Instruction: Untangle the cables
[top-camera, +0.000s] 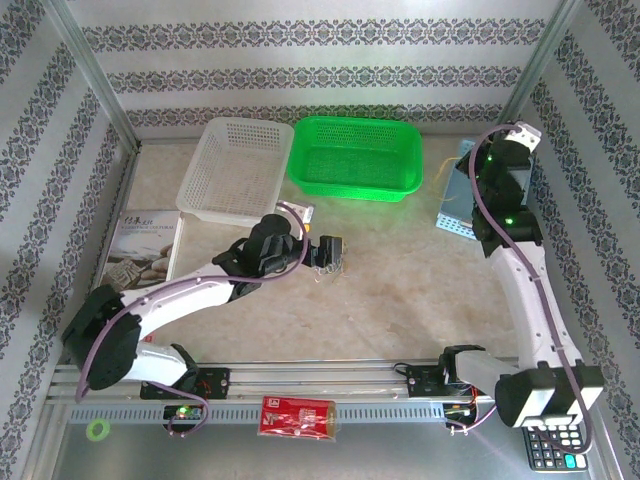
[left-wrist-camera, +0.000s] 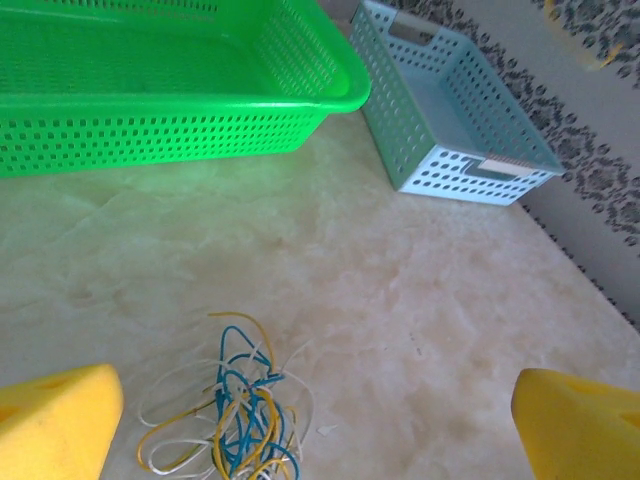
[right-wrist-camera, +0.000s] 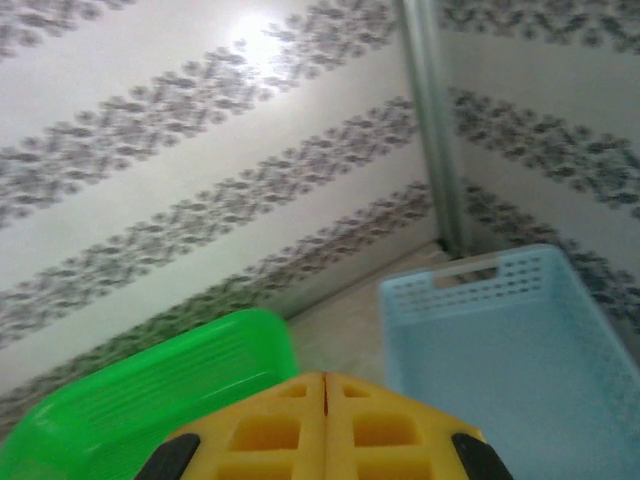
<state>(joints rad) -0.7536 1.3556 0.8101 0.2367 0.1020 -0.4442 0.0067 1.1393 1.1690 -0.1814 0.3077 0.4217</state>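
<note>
Cables (left-wrist-camera: 235, 420): thin white, yellow and blue loops in one knot on the surface (left-wrist-camera: 400, 300), near the green basket (left-wrist-camera: 180, 130).
Left claw (left-wrist-camera: 318, 430): released, jaws wide, empty, hovering over the knot, which lies off-centre between them.
Right claw (right-wrist-camera: 325, 400): clenched, holding a yellow strand, raised near the blue basket (right-wrist-camera: 520, 340).
Doing it well: centre on one outer loop, pinch a single strand, draw it out slowly.
</note>
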